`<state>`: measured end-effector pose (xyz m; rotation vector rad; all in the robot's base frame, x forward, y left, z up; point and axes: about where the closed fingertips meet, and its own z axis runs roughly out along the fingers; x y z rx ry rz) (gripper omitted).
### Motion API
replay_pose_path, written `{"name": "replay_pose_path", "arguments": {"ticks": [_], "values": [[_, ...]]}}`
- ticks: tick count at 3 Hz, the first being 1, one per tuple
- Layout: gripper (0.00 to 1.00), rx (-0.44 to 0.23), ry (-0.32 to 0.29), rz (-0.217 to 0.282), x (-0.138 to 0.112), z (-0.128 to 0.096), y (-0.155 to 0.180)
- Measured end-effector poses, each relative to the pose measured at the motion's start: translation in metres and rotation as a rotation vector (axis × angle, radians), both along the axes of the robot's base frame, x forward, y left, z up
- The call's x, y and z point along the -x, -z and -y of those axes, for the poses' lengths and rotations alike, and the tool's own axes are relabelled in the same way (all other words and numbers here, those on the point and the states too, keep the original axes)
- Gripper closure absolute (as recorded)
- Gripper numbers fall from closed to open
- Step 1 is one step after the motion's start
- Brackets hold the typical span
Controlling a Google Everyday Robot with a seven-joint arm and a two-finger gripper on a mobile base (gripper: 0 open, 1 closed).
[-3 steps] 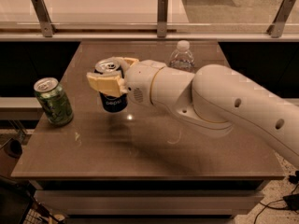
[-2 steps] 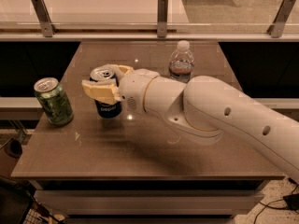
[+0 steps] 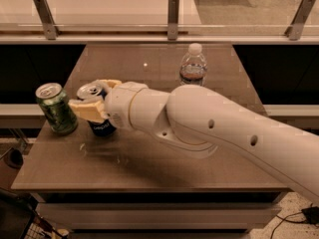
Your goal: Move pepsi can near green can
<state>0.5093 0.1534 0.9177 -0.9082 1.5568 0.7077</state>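
The pepsi can (image 3: 99, 126), dark blue with a silver top, is held upright in my gripper (image 3: 94, 101) at the left of the brown table (image 3: 149, 168). The gripper's pale fingers (image 3: 87, 109) are shut around the can's upper half. The can's base is at or just above the tabletop; I cannot tell which. The green can (image 3: 56, 108) stands upright at the table's left edge, a small gap to the left of the pepsi can. My white arm (image 3: 209, 128) reaches in from the right across the table.
A clear plastic water bottle (image 3: 193, 66) with a white cap stands at the back middle of the table. A glass rail with metal posts (image 3: 173, 16) runs behind the table. Dark gaps lie to both sides of the table.
My gripper has carried the pepsi can leftward and lower, from the table's middle to close beside the green can. The green can and the bottle have not moved.
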Motion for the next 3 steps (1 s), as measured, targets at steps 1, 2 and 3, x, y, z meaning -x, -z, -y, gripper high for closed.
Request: {"name": "replay_pose_path", "arguments": {"ticks": [1, 2, 3], "values": [[1.00, 0.037, -0.009, 0.000, 0.006, -0.014, 0.009], [1.00, 0.027, -0.021, 0.009, 0.004, -0.022, 0.015], [1.00, 0.018, -0.024, 0.002, 0.003, -0.023, 0.022]]}}
